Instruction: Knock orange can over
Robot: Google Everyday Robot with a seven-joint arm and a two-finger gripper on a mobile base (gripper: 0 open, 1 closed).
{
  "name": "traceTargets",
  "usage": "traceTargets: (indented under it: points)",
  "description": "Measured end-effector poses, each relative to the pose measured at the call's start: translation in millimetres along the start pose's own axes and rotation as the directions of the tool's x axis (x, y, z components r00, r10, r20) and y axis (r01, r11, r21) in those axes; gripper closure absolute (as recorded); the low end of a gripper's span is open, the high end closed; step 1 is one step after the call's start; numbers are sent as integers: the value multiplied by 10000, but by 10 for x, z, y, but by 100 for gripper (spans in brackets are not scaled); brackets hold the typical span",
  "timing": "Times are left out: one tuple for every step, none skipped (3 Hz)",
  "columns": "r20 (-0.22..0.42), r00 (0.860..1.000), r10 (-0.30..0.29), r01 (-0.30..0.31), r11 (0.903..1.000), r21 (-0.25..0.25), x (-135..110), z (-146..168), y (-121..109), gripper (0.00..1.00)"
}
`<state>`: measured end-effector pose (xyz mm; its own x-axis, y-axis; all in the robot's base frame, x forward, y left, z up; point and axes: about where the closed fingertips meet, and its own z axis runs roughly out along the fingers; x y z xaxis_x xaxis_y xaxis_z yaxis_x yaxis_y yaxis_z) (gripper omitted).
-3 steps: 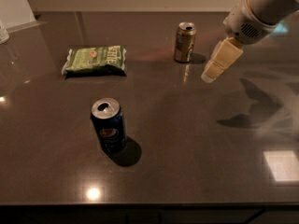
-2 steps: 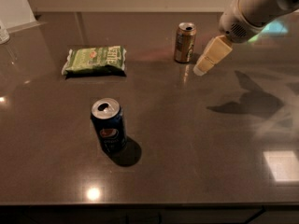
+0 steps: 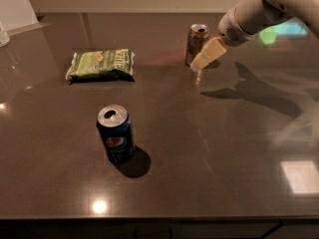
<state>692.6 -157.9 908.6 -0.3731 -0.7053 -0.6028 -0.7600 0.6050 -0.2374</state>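
The orange can (image 3: 196, 44) stands upright at the back of the dark table, its coppery body topped by a silver lid with the opening showing. My gripper (image 3: 203, 59) comes in from the upper right on a white arm. Its cream fingertips sit in front of the can's lower half, very close to it or touching it. The can's right edge is partly covered by the fingers.
A dark blue can (image 3: 115, 134) with a round red-white logo stands upright near the front left. A green snack bag (image 3: 102, 63) lies flat at the back left. The dark glossy table (image 3: 224, 153) ends at the front edge below.
My gripper has moved left and toward the orange can, from a clear gap beside it to right next to it. The can still stands upright.
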Motion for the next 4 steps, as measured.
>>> traceTargets:
  points:
    - [341, 9981, 517, -522, 9986, 126, -75, 233, -197, 0]
    - [652, 9937, 913, -929, 9954, 225, -159, 398, -401, 0]
    - [907, 9877, 1270, -1296, 9913, 236, -214, 526, -537, 0]
    - [1063, 9816, 1586, -1591, 9873, -38, -249, 627, -561, 16]
